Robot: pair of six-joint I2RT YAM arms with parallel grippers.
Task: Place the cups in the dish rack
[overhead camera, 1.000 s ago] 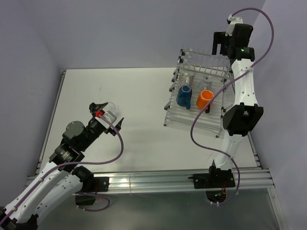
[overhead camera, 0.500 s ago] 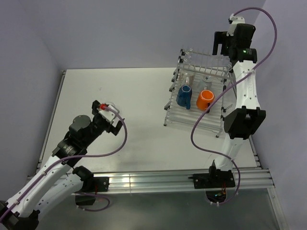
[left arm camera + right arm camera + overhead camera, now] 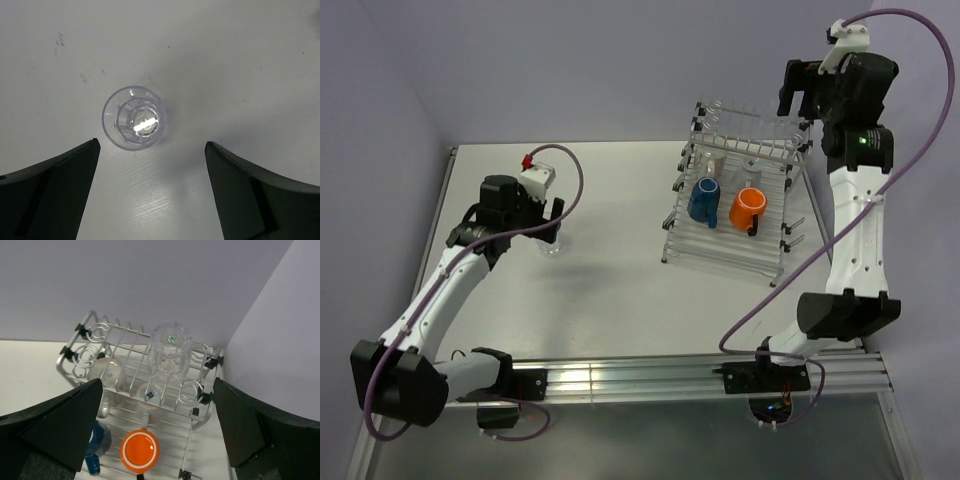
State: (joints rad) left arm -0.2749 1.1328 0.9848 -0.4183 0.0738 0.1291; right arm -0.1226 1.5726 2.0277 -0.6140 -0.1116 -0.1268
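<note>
A clear glass tumbler (image 3: 134,118) stands upright on the white table, also in the top view (image 3: 549,247). My left gripper (image 3: 152,150) hangs above it, open and empty, with the tumbler just beyond the fingertips (image 3: 75,170); in the top view the left gripper (image 3: 533,230) is over the table's left side. The dish rack (image 3: 770,255) holds a blue mug (image 3: 704,198), an orange mug (image 3: 747,207), two white mugs (image 3: 107,372) and an upturned clear tumbler (image 3: 171,347). My right gripper (image 3: 157,385) is open and empty, high above the rack's far end (image 3: 800,95).
The rack (image 3: 200,432) stands at the table's far right, close to the purple side wall (image 3: 280,330). A metal rail (image 3: 620,380) runs along the near edge. A purple cable (image 3: 760,290) hangs in front of the rack's right side.
My left arm has swung down and away from the near edge and now points down over the tumbler. My right gripper has risen and shifted right above the rack.
</note>
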